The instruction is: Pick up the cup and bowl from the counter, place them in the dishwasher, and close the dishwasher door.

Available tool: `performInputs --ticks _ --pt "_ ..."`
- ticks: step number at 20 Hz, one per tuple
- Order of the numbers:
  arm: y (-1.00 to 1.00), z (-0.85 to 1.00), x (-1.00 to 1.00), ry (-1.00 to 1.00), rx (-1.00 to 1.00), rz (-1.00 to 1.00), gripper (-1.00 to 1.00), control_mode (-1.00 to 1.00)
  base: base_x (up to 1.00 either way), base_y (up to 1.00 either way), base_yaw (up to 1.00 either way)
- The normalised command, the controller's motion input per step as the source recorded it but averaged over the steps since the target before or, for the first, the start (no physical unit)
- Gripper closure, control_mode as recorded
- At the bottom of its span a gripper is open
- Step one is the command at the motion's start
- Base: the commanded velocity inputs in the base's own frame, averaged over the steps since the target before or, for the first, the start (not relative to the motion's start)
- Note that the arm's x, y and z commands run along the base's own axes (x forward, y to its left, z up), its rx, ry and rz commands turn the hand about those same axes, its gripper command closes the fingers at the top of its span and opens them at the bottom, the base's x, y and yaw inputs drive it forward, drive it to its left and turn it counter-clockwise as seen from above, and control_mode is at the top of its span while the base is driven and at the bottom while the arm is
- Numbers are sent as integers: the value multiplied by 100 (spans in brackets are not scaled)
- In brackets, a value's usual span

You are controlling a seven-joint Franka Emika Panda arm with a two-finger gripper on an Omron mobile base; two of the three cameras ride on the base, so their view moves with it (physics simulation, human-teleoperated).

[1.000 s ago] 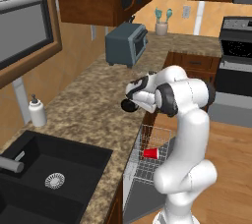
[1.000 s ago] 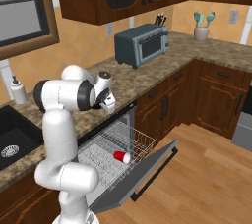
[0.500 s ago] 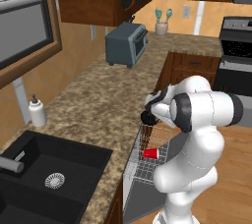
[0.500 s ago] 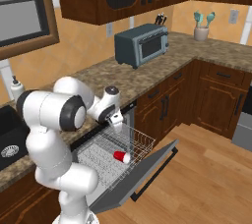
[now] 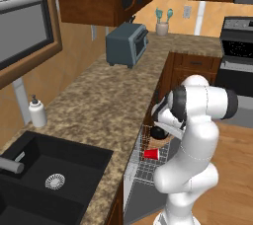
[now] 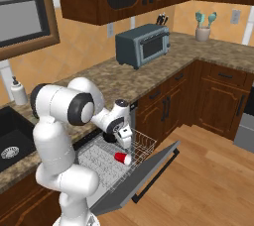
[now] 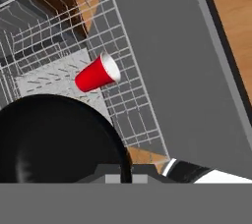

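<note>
A: We have the bowl [image 7: 54,139] pinched by its rim in the gripper [image 6: 123,138], jaws pressed tight on it, hanging over the dishwasher's wire rack [image 6: 101,158].

B: It looks small, round, shallow and black. We judge it light and stiff, perhaps slick, so the rim is our best hold.

A: The cup [image 7: 97,73], bright red, lies on its side in the rack, above the open dishwasher door [image 6: 144,175].

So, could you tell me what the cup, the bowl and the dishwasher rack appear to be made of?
The cup: looks like plastic, bright uniform red with a white inside. The bowl: smooth black with a faint sheen, plastic or glazed ceramic; the look leaves it open. The rack: thin grey wire grid, probably coated metal.
</note>
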Motion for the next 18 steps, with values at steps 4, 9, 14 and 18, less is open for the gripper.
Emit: performInputs --ticks 4,9,14,18 --pt "-53 -28 11 -5 9 15 100 -100 0 0 0" --pt "-42 -31 46 -5 16 16 100 -100 0 0 0" --pt "-30 -45 69 -1 5 11 100 -100 0 0 0" --pt "-13 -47 69 0 0 7 100 -100 0 0 0"
